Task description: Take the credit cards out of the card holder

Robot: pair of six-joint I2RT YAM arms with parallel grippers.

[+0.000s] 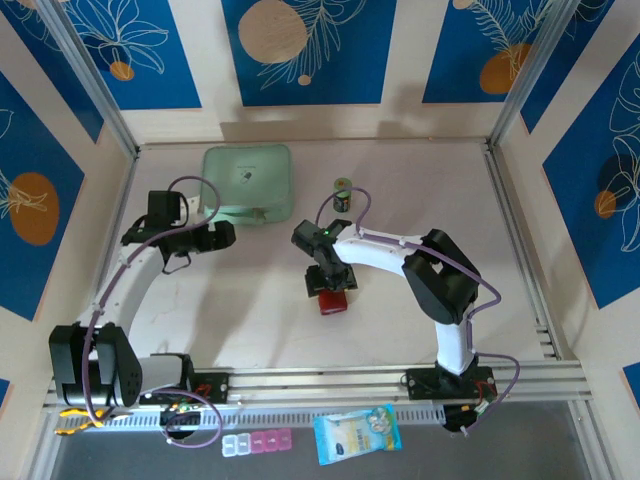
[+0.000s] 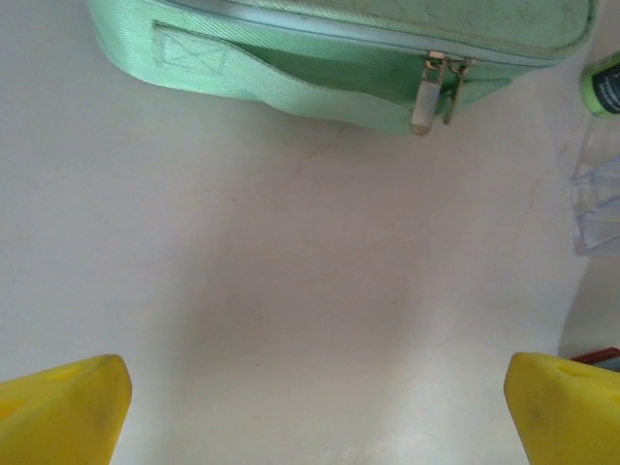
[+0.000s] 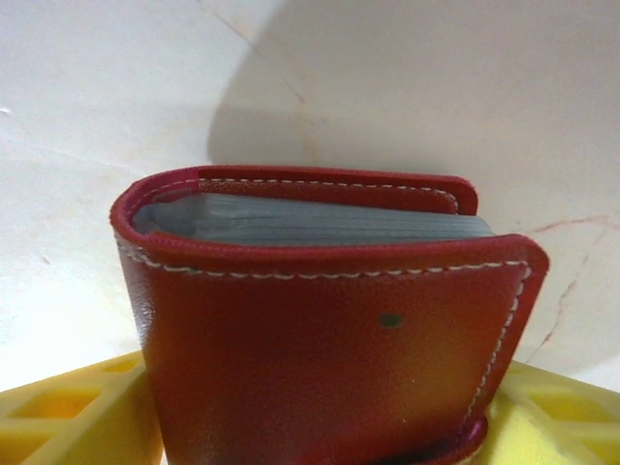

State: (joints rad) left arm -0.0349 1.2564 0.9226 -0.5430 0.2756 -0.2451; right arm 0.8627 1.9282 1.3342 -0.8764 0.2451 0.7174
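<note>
Right gripper [image 3: 315, 392] sits low at the card holder [image 3: 320, 329], and we have the little dark-red booklet between its yellow fingers [image 3: 68, 421], one on each side. Whether they are squeezing it or only flanking it, we cannot tell from here. From above, the holder lies on the table [image 1: 250, 320] near the middle, right under that gripper and well apart from the mint-green zip case [image 1: 247, 183] at the back. It is folded shut, with white stitching along the cover and a grey stack of sleeve edges [image 3: 310, 221] peeking out of the top. The credit cards, we judge, are tucked inside those sleeves.

Left gripper [image 2: 315, 387] hangs wide apart with nothing between its fingers, near the green case.

How will the holder handle? It looks light, we reckon, and soft in the cover. The leather-look sides should give under pressure, and the smooth face could slide (a pinch across the thick middle looks safer than one near an edge). The cards themselves should be thin, stiff and slick, and snug in their plastic. Our call is that one gripper pins the holder by its folded side while the other opens the cover and takes a card by an exposed edge.
</note>
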